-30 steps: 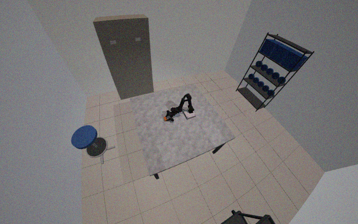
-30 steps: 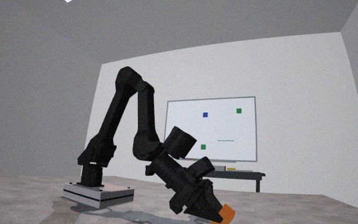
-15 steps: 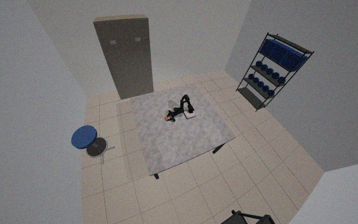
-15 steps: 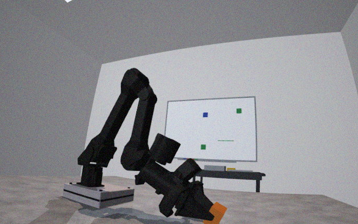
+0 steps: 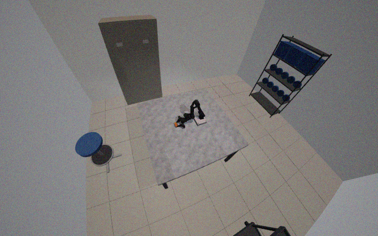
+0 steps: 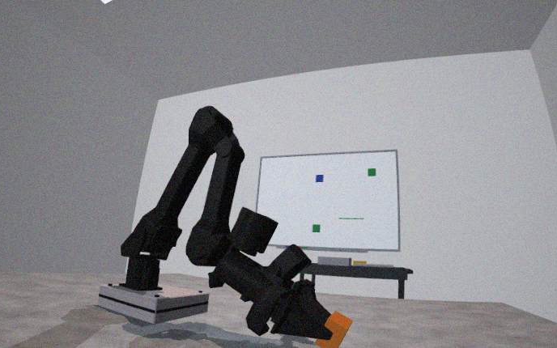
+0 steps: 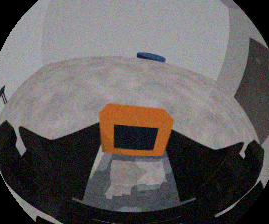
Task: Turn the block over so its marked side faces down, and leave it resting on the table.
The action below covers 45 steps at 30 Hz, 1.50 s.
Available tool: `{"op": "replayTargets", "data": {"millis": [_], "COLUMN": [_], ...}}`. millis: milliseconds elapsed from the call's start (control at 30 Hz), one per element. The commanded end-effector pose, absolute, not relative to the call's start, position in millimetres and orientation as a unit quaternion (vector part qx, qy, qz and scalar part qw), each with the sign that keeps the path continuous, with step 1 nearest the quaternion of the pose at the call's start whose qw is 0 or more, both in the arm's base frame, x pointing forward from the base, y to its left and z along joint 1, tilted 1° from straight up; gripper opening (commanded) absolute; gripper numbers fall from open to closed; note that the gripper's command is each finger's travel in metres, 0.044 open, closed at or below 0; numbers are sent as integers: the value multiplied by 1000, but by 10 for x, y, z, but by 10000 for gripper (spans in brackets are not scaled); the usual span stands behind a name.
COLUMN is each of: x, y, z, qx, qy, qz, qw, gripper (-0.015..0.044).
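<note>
An orange block is between the fingers of my gripper, which is shut on it. The gripper slants down and outward, and the block is tilted with it. A dark rectangular mark on the block faces the wrist camera, back toward the gripper. The block's lower end is cut off in the exterior view, so I cannot tell whether it touches the mottled grey table.
The arm's pale base stands on the table behind the gripper. A blue stool, a tall cabinet and a shelf rack stand off the table. A whiteboard hangs on the wall.
</note>
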State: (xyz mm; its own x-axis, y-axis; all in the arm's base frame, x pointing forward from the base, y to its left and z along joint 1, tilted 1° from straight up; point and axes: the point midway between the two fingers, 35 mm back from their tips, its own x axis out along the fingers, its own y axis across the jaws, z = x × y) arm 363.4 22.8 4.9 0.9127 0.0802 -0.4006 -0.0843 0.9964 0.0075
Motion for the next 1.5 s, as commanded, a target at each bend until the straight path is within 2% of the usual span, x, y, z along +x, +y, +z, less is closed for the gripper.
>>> {"op": "replayTargets", "data": {"millis": [0, 500, 1467], "x": [3634, 3634, 3634], "y": [233, 233, 233], "z": [55, 55, 55], "qx": [-3, -3, -3], "qy": [203, 203, 203], "qz": [43, 43, 43], "qw": [978, 978, 978], "gripper": [53, 440, 440]}}
